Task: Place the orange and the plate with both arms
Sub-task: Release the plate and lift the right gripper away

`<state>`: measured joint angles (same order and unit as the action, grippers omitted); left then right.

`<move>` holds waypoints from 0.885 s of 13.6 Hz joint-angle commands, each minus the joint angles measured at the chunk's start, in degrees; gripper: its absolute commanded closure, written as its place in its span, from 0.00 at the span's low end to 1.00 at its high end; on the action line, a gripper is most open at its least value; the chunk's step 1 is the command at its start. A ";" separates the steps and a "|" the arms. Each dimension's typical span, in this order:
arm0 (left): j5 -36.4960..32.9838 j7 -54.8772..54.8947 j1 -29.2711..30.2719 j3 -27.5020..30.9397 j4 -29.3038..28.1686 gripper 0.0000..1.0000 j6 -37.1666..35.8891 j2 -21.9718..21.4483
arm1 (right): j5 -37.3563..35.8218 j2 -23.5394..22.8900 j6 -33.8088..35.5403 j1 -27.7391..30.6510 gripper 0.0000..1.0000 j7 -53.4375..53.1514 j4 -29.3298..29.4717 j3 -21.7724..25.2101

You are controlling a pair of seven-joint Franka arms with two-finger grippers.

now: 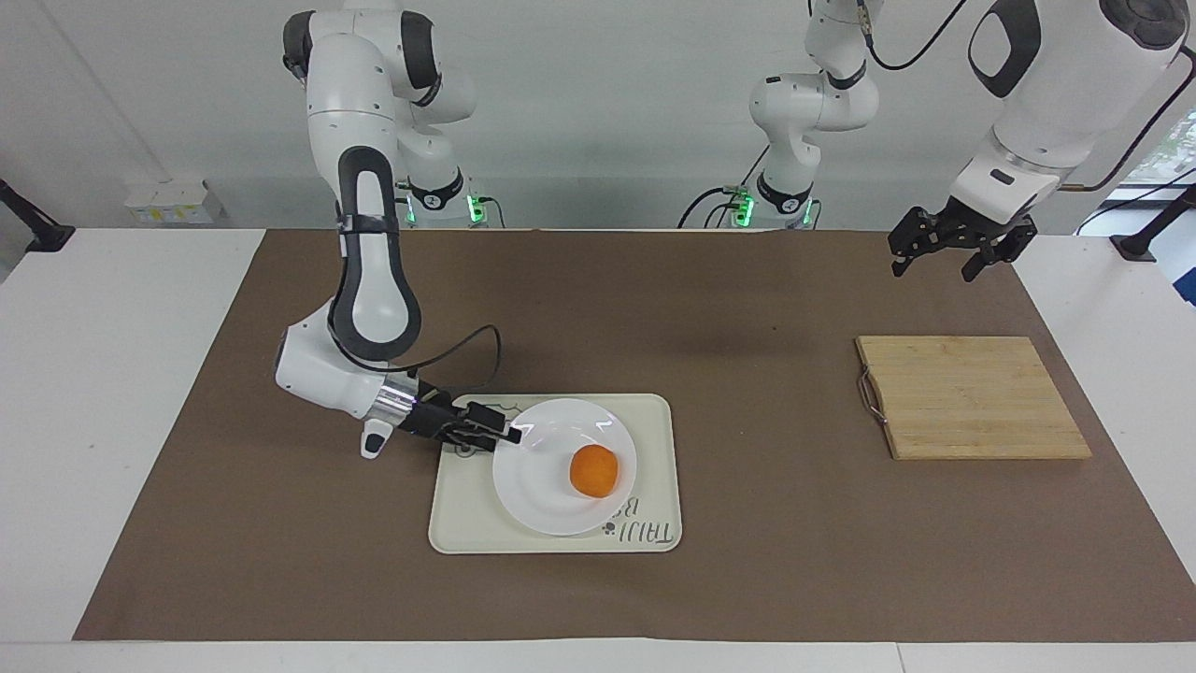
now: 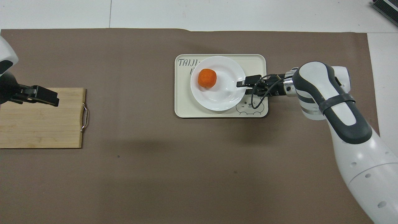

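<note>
A small, round, bright-orange fruit, the orange (image 1: 593, 470), sits on a glossy white plate (image 1: 533, 486) with a raised rim, resting a little off the plate's centre toward the left arm's end of the table. The plate lies flat on a cream rectangular tray (image 1: 654, 421) with rounded corners, dark lettering along one edge and a small bear drawing at one corner, set near the middle of a brown mat (image 1: 747, 561) that covers the table. The plate fills much of the tray and hides part of the lettering. The right gripper (image 1: 505, 434) reaches in low over the tray's bear corner, its fingertips at the plate's rim on the side toward the right arm's end of the table; in the overhead view its two black fingers stand apart, one above and one below the rim's edge, and whether they touch the plate cannot be told. A black cable loops from the right arm's wrist above the tray. The left gripper (image 1: 953, 250) hangs in the air with its fingers spread apart and nothing between them, over the mat and the edge of a bamboo cutting board (image 1: 972, 397) with a metal handle, which lies flat toward the left arm's end of the table, well apart from the tray.
</note>
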<state>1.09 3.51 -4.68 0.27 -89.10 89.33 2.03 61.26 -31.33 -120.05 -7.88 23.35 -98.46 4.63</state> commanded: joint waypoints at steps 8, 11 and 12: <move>-0.91 0.45 0.63 -0.36 -0.20 0.00 -0.74 -0.53 | -29.23 6.53 -2.99 -0.47 0.00 -11.98 1.87 0.47; -0.91 0.45 0.63 -0.36 -0.20 0.00 -0.74 -0.53 | -42.42 10.92 -1.16 -0.04 0.00 -19.73 1.43 0.38; -0.91 0.45 0.63 -0.36 -0.20 0.00 -0.74 -0.53 | -44.11 11.72 0.24 0.32 0.00 -21.74 1.52 0.38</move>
<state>1.09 3.51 -4.68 0.27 -89.10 89.33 2.03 21.87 -22.56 -121.50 -8.12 5.48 -95.79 5.12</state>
